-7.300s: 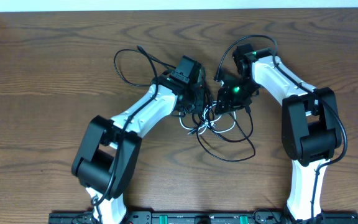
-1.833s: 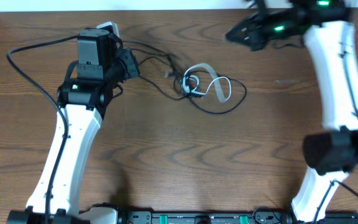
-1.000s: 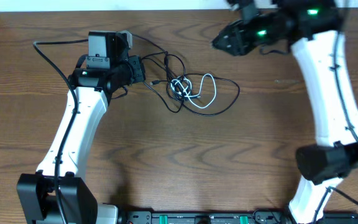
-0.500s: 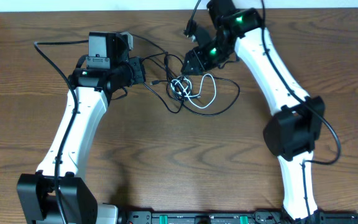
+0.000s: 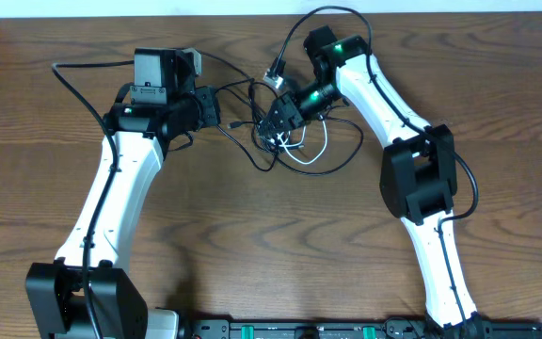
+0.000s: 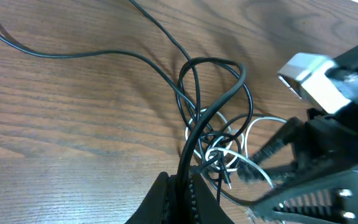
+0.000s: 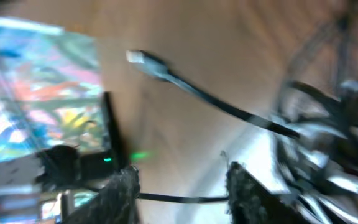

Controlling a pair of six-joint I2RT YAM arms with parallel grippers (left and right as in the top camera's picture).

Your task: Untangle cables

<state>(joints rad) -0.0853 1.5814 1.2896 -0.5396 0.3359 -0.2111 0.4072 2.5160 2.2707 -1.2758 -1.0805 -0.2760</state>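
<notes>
The black cable (image 5: 358,141) and the white cable (image 5: 316,149) lie knotted together on the wooden table (image 5: 252,245) at the back middle. My left gripper (image 5: 216,106) is just left of the knot and is shut on a strand of the black cable (image 6: 216,106); the white cable (image 6: 263,119) loops behind the knot in that view. My right gripper (image 5: 273,122) is open and over the knot. In the blurred right wrist view its fingers (image 7: 182,186) straddle a black strand (image 7: 185,199), with a plug end (image 7: 138,57) nearby.
Thick black robot wires (image 5: 73,66) arc off the left arm and over the right arm (image 5: 323,14). A pale wall edge (image 5: 158,8) bounds the table at the back. A black rail (image 5: 299,330) runs along the front.
Both grippers moved up and away from the tangle. The left arm now holds still with the black cable. The right arm swung down from the back right toward the knot.
</notes>
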